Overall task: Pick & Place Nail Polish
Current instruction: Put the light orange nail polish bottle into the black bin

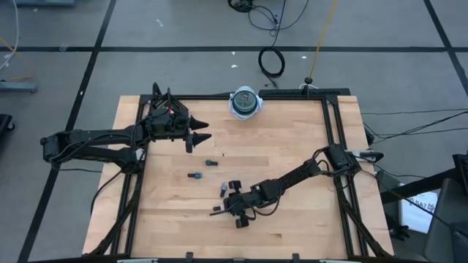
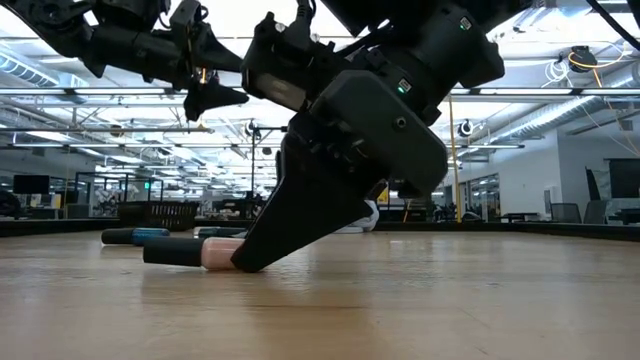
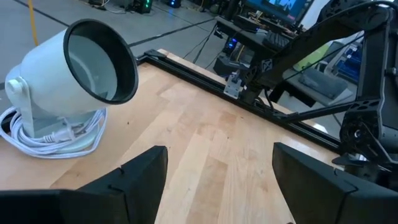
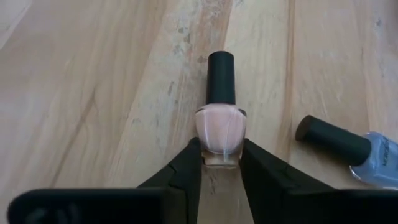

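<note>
right gripper (image 4: 221, 163) fingers stand part open around a pale pink nail polish bottle (image 4: 221, 127) lying on the bench (image 4: 93, 93); left gripper (image 3: 214, 180) fingers spread apart.

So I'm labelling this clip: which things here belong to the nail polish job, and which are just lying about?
Part of the job:
- pale pink nail polish bottle, lying between the right gripper fingers
- light blue bottle beside it
- other small bottles on the table

Lying about:
- white lamp with its coiled cord
- left gripper, open, waiting

Pale pink nail polish (image 4: 221, 127) with black cap; light blue bottle (image 4: 378, 160) beside
</note>
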